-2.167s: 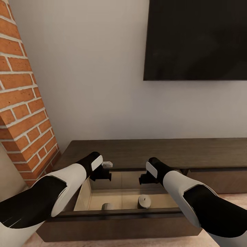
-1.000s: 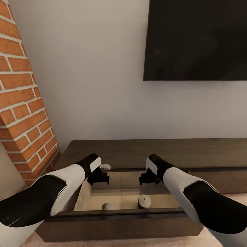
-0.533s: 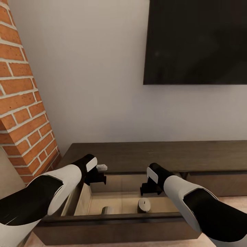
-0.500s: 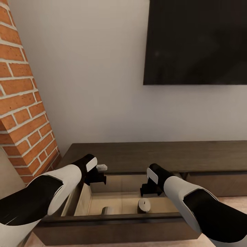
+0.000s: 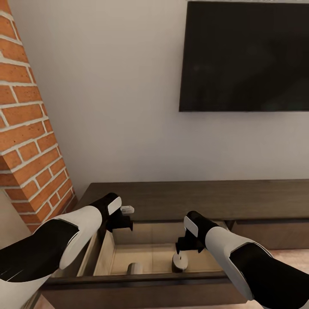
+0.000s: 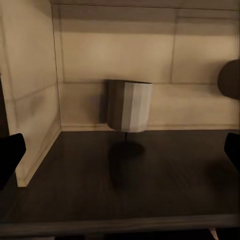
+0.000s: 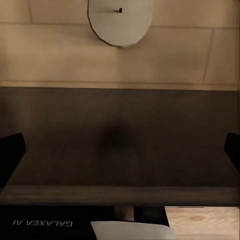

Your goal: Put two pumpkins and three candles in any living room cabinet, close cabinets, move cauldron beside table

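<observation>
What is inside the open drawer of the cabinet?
Two candles are on the pale floor of the open drawer of the cabinet. The near part of the floor is hidden behind the drawer front.

Open cabinet (image 5: 180, 199) drawer (image 5: 150, 255), pale interior; two candles (image 5: 179, 262) (image 5: 134, 268) on its floor

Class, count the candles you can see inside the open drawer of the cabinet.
2. One candle lies near the drawer's front edge, below the left gripper; the other candle sits under the right gripper. The drawer front may hide more.
</observation>
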